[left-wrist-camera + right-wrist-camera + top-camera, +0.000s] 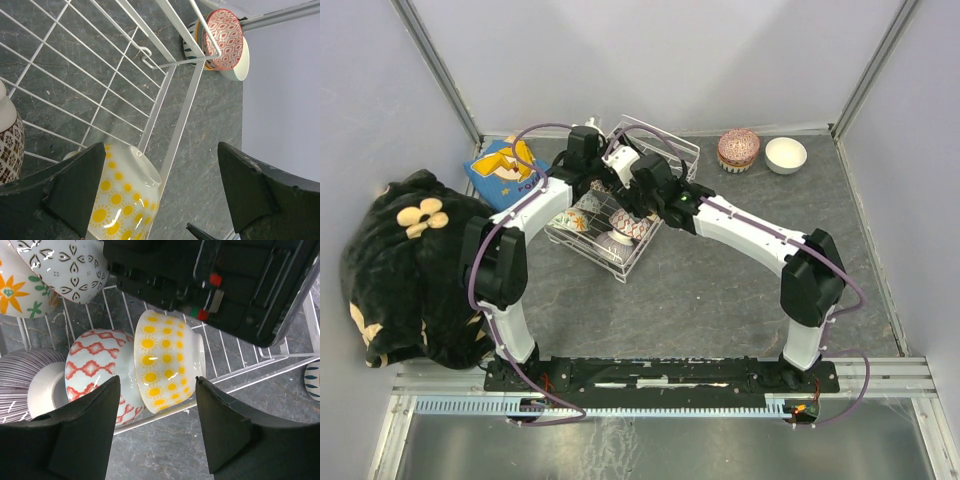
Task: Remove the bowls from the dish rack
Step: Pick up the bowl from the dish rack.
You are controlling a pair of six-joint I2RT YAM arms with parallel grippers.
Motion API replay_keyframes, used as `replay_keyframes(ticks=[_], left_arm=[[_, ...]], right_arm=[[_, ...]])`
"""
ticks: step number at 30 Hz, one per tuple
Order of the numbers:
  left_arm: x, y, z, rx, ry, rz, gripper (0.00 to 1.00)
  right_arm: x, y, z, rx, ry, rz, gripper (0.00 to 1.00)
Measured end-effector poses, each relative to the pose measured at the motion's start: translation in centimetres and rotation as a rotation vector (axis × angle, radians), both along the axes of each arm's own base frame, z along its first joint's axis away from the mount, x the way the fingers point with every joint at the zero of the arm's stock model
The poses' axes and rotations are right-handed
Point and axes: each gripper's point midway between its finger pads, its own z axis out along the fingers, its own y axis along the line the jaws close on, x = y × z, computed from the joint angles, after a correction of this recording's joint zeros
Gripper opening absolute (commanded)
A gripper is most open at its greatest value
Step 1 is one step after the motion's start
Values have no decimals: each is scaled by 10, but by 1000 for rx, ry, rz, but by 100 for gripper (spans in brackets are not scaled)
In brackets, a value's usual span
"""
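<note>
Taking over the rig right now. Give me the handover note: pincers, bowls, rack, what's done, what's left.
Left pincer: open, empty, over the white wire dish rack.
Right pincer: open, empty, fingers either side of the yellow sun-patterned ceramic bowl, not closed on it.
In rack: that bowl on its side, red lattice-patterned bowl, dark-striped bowl, brown leaf-patterned bowl, orange-flower bowl. Others may be hidden under the arms.
Done: pink-patterned bowl upright on a stack and plain white bowl upright, out on the grey table.
Left: empty the rack, yellow bowl likely first.
</note>
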Motion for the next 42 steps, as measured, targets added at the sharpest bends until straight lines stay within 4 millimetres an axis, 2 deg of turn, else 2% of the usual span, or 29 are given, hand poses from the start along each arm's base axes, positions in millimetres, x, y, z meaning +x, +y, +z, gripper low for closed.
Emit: replay_keyframes(ticks=[7,16,22,29,33,38,42], left_arm=[[-4,-3,-10,3,20,-13,99],[-7,-7,-13,-2,29,-32,99],[-5,-8,-14,-5,23,-33,99],[-3,-10,-33,5,56,-37,99],[-3,-10,-36,6,61,-38,99],[-3,-10,-37,7,62,-38,99],[-3,-10,-38,7,64,-38,99]], right_arm=[[4,3,-2,-27,-9,-17,69],[9,6,-19,-83,0,-39,68],[13,6,-17,-96,-17,-54,68],[17,6,-26,-123,-12,-70,68],[18,6,-27,-128,-15,-77,67],[20,5,-27,-136,-16,-86,64],[21,4,-27,-139,-19,-96,57]])
